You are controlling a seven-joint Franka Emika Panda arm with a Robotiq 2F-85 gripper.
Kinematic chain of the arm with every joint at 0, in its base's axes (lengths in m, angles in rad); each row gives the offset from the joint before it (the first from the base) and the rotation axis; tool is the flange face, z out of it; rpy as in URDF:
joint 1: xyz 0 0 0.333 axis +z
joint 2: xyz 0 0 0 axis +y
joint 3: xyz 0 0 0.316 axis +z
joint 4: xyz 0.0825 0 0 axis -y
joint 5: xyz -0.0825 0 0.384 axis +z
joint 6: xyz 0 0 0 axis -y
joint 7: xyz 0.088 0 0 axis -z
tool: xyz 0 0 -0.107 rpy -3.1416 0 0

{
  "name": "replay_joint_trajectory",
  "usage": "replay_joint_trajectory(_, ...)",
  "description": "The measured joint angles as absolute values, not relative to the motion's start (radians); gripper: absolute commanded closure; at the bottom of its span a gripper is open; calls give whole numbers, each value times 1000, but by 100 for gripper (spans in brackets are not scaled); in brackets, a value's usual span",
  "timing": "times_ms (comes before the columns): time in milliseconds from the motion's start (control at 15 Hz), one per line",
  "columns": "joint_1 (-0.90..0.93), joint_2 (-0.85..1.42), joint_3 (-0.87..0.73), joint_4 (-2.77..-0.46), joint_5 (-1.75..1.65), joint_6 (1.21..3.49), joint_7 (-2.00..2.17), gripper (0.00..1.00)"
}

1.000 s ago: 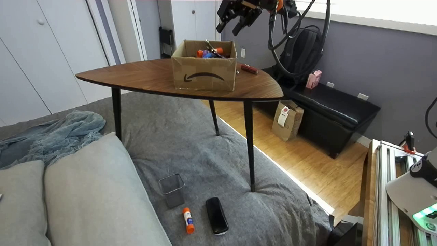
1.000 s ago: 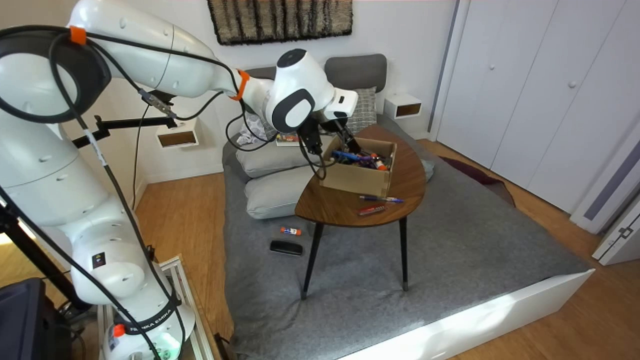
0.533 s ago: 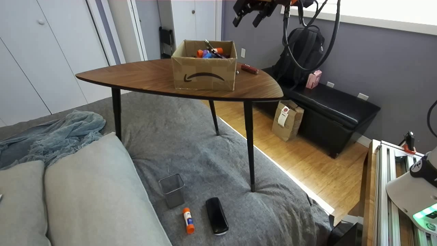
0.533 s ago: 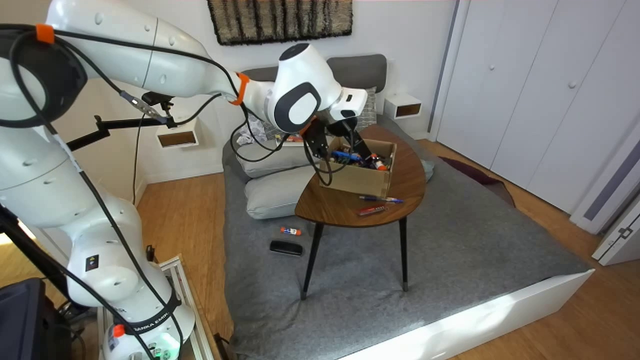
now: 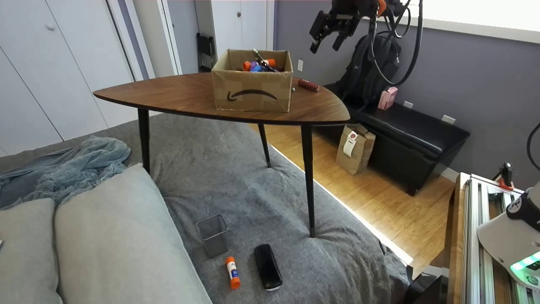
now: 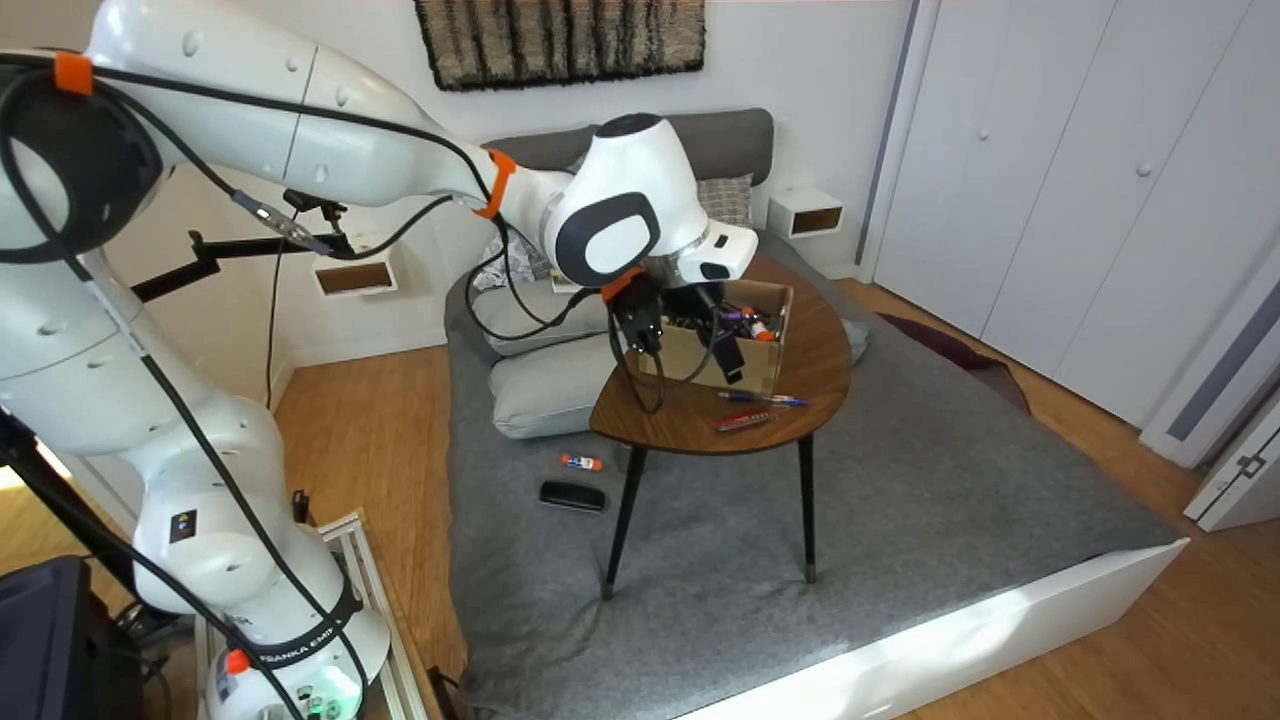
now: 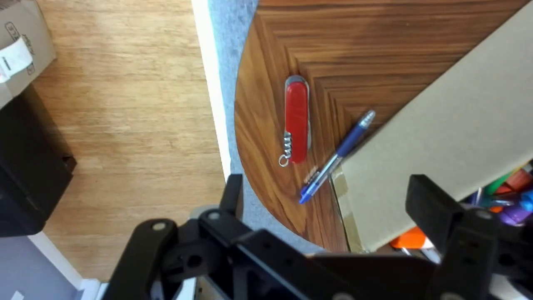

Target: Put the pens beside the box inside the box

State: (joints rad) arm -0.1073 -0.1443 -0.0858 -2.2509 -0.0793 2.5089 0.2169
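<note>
1. Pincer: fingers spread wide, nothing between them. It hangs above the table, by a corner of the cardboard box.
2. Pen: blue, flat on the tabletop, alongside the foot of the box wall. Touching or just beside it, cannot tell.
3. Key relation, wrist view: pen lies below and between the two fingers, reaching ahead of the tips. Long axis runs slantwise, roughly along the box wall, neither square to the line joining the fingertips nor along it. Judgement: a turn before descent would let the fingers close across the barrel.
4. Judged risk: the finger on the box side overlaps the box in this view; a straight drop may catch the rim.
5. Counts. Robot arm: 1. Box on table: 1. Pens seen outside it: 1, though the task says plural. Red pocket knife, near the pen, apart: 1. On the bed: glue stick 1, black case 1. Box contents: jumbled, not countable.
</note>
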Motion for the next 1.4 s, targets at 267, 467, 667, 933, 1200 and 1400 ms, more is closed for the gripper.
replay_joint_trajectory(267,-111,-87,-112,-2253,-62,2496,194,3)
replay_joint_trajectory(467,-115,-36,-120,-2251,-60,2498,194,12)
replay_joint_trajectory(667,-115,9,-122,-2246,-57,2505,195,34)
replay_joint_trajectory(933,-115,57,-122,-2244,-45,2577,200,40)
replay_joint_trajectory(1200,-114,88,-120,-2232,-34,2617,200,41)
replay_joint_trajectory(1400,-110,101,-116,-2221,-16,2619,199,51)
